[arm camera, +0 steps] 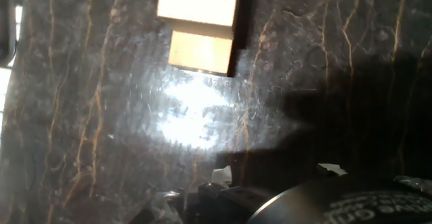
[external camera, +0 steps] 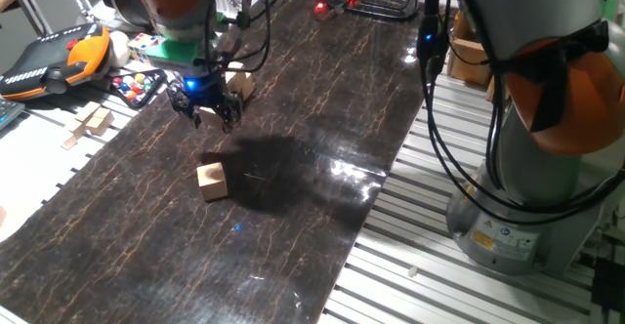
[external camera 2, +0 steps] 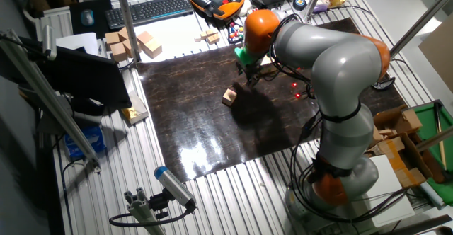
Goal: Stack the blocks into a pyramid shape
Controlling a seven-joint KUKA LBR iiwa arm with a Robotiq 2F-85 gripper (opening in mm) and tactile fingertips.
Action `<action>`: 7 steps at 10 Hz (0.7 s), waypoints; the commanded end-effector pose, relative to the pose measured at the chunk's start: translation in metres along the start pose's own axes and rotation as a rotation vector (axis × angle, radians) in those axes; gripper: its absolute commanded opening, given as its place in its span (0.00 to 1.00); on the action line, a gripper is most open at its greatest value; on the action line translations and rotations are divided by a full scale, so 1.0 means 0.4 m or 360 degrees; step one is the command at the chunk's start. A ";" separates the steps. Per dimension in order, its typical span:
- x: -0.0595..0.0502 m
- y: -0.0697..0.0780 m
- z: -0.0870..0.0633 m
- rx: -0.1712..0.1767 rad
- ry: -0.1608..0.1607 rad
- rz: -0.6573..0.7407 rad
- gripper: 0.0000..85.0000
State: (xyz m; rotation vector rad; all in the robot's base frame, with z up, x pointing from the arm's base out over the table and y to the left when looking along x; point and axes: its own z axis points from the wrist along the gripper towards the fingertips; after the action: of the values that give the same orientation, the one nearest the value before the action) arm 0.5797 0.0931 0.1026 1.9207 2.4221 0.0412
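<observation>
One light-tan wooden block (external camera: 212, 180) lies alone on the dark marbled mat (external camera: 293, 217), in front of my gripper; it also shows in the other fixed view (external camera 2: 228, 96). A second block (external camera: 240, 85) sits just behind the gripper. My gripper (external camera: 206, 112) hangs low over the mat between the two blocks, with its dark fingers spread and nothing between them. It also shows in the other fixed view (external camera 2: 249, 73). The hand view shows one block (arm camera: 199, 21) at the top edge, apart from the fingers. The other blocks are not in view on the mat.
Pale flat wooden pieces (external camera: 93, 121) lie off the mat's left edge. A multicoloured puzzle cube (external camera: 146, 45) and a tray of coloured balls (external camera: 137, 88) stand at the back left, beside an orange teach pendant (external camera: 59, 59). Larger wooden cubes (external camera 2: 131, 42) lie near a keyboard (external camera 2: 148, 8).
</observation>
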 end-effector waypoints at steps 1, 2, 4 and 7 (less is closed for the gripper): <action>0.019 -0.005 0.009 0.0005 -0.0009 -0.0071 0.76; 0.045 -0.011 0.018 -0.0001 -0.0013 -0.0124 0.76; 0.093 -0.019 0.026 0.0005 0.0001 -0.0229 0.76; 0.130 -0.016 0.032 0.0026 -0.0028 -0.0370 0.82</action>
State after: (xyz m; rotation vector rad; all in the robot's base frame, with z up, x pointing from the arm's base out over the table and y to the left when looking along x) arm 0.5620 0.1427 0.0879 1.6231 2.6227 -0.0048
